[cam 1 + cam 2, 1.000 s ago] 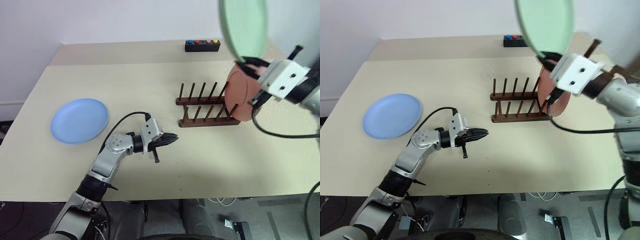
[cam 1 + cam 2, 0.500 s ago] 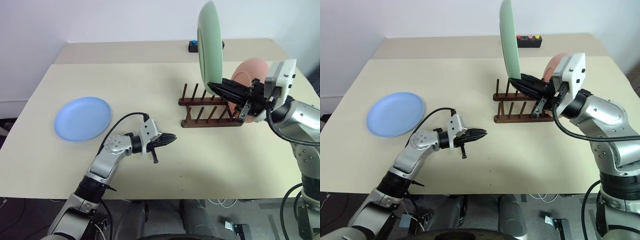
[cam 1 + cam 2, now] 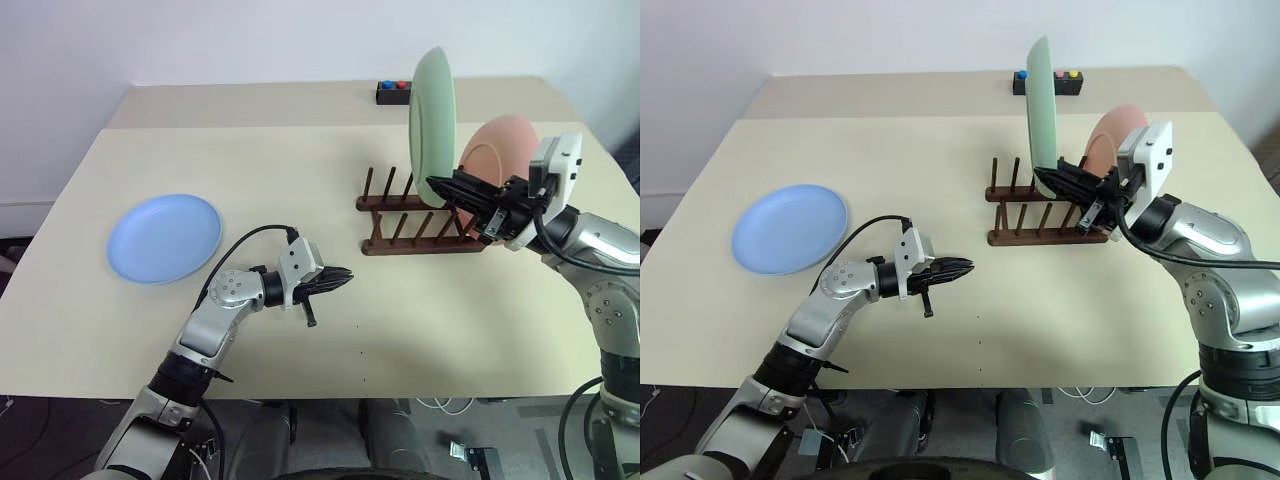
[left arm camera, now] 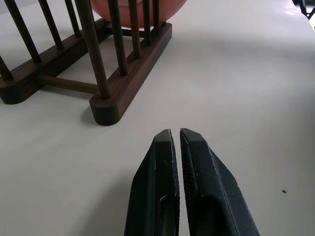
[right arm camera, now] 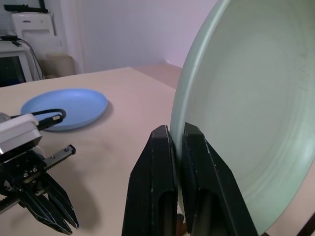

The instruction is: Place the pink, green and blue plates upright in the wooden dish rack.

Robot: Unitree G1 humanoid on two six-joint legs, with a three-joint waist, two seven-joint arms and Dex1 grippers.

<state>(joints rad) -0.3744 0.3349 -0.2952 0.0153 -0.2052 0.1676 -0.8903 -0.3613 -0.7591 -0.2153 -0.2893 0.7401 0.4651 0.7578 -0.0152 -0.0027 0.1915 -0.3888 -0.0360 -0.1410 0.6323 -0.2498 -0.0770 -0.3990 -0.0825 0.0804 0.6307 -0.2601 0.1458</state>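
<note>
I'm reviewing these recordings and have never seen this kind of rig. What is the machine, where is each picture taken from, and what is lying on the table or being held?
It is a humanoid robot with two arms ending in two-fingered jaws. Two pictures come from cameras on its head, looking down over the table; the other two come from cameras on its wrists. The right gripper has its jaws shut on the rim of the green plate, held upright above the wooden dish rack. The pink plate already stands in the rack. The blue plate lies flat on the table. The left gripper is shut and empty. A small black box with coloured buttons sits at the far edge.

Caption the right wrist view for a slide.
Right gripper pinches the upright green plate by its rim.
</note>
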